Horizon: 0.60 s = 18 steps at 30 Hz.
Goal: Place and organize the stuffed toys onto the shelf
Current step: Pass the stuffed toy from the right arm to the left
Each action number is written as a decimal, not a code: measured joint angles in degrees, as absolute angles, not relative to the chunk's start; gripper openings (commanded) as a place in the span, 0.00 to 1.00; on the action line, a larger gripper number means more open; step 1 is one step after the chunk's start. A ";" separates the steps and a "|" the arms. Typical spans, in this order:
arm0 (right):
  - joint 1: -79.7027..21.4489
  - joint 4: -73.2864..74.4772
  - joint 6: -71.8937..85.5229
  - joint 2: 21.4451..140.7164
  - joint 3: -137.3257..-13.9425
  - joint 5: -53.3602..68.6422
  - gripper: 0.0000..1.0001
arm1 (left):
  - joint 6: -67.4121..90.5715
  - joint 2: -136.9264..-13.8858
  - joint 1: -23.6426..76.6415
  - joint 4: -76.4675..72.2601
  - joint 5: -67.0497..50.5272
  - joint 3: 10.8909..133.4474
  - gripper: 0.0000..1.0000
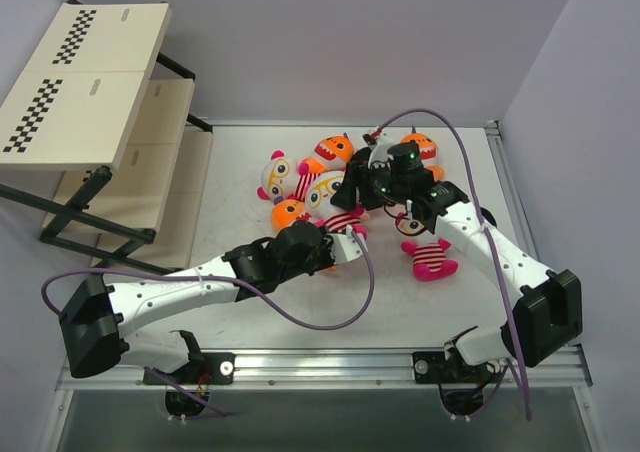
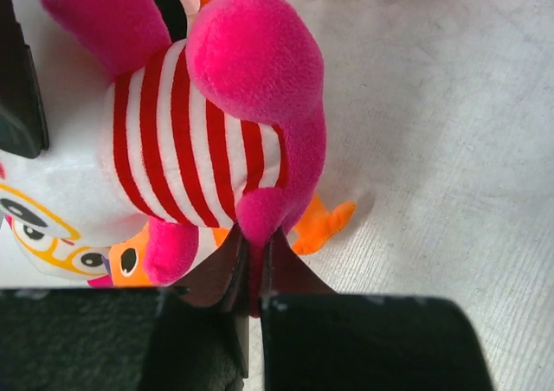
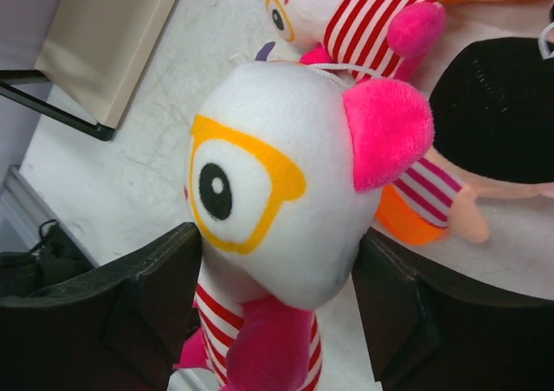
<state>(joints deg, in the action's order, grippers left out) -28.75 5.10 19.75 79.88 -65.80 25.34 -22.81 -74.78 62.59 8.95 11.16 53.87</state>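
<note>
The stuffed toys lie in a pile mid-table: orange sharks (image 1: 335, 152), striped goggle-eyed dolls (image 1: 275, 177) and a black-headed doll (image 3: 498, 105). My left gripper (image 1: 345, 234) reaches into the pile's near side. In the left wrist view it (image 2: 254, 266) is shut on the pink foot of a red-and-white striped doll (image 2: 190, 140). My right gripper (image 1: 368, 187) is over the pile's middle. In the right wrist view it (image 3: 277, 240) is opening around a striped doll (image 3: 277, 175), jaws wide on both sides of the white head. The shelf (image 1: 85, 82) stands at far left, with no toy on its boards.
One striped doll (image 1: 430, 257) lies apart, near my right forearm. A lower shelf board (image 3: 104, 45) on a black frame edges the table's left side. Grey walls close in the back and right. Purple cables loop over both arms.
</note>
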 measured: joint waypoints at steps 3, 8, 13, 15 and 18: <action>-28.69 5.48 19.46 79.70 -66.41 22.94 0.88 | -22.57 -74.19 62.61 8.78 11.53 53.52 0.02; -27.88 5.50 19.79 78.67 -68.79 18.06 0.99 | -21.74 -72.73 62.61 8.62 13.37 51.94 0.02; -27.05 5.30 20.75 74.46 -68.90 13.96 1.00 | -20.67 -72.51 62.61 8.40 15.86 51.20 0.02; -27.00 5.10 20.78 72.40 -68.93 12.75 0.99 | -20.10 -72.51 62.61 7.97 17.21 51.20 0.02; -26.98 4.86 20.67 69.52 -68.95 10.68 0.99 | -19.51 -72.36 62.59 7.70 19.38 51.20 0.02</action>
